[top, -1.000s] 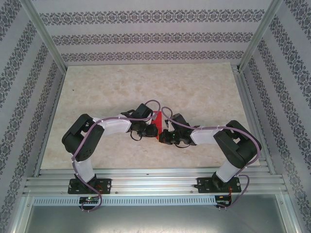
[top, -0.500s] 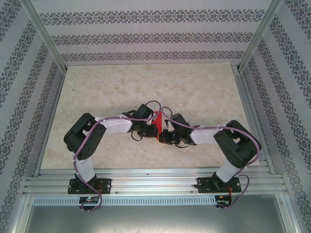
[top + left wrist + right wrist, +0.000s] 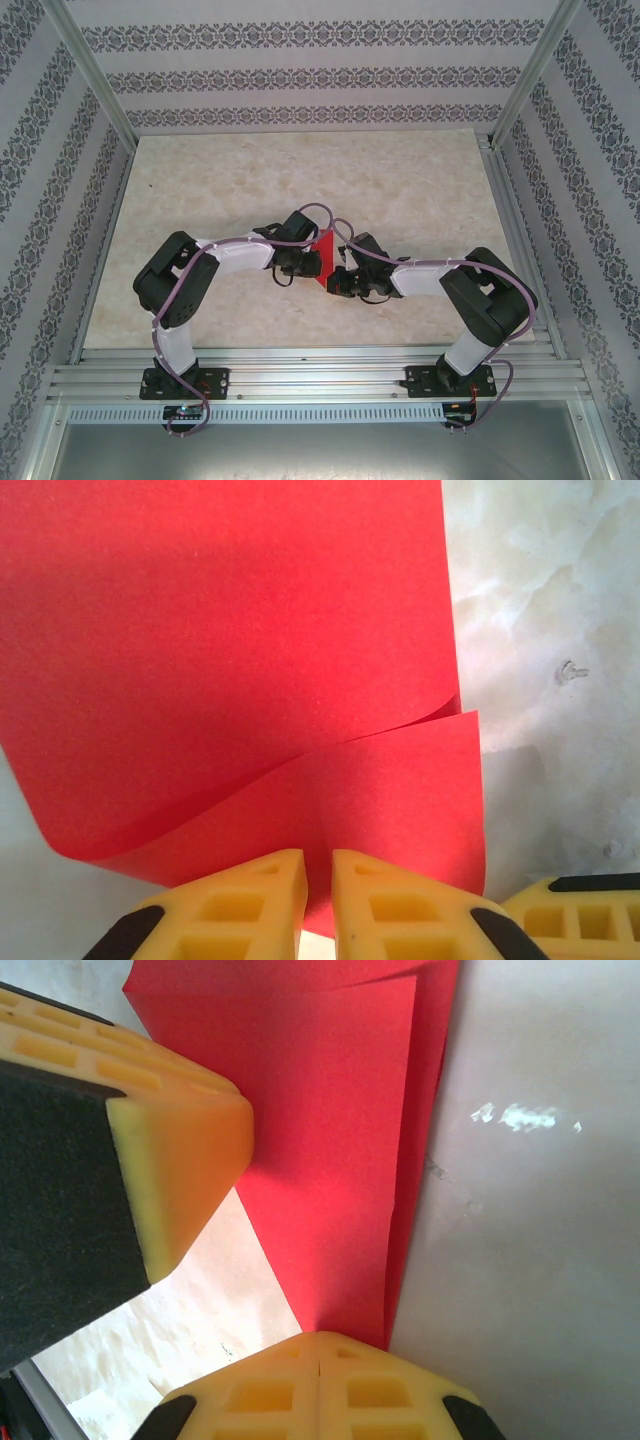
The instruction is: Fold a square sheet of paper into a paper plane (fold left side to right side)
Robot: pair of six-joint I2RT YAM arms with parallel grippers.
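The square sheet of paper (image 3: 322, 252) is bright red and lies between the two wrists at mid-table. In the left wrist view the paper (image 3: 250, 630) curls over itself, its upper layer bowed above the lower one. My left gripper (image 3: 318, 875) is shut on its near edge, red paper filling the narrow slot between the yellow fingers. In the right wrist view the paper (image 3: 330, 1110) shows two layers narrowing to a point at my right gripper (image 3: 318, 1352). Its jaws are fully shut, tips on that point. From above, the left gripper (image 3: 312, 265) and right gripper (image 3: 337, 278) nearly touch.
The marble-patterned table (image 3: 300, 180) stretches out behind and beside the arms. Patterned walls and metal frame rails close it in. A right-gripper finger (image 3: 590, 915) sits just right of the paper's edge, and a left-gripper finger (image 3: 170, 1150) looms at upper left.
The left arm has crept slightly forward, carrying the paper's edge with it. The red patch seen from above now looks more like a triangle. The right arm has held still.
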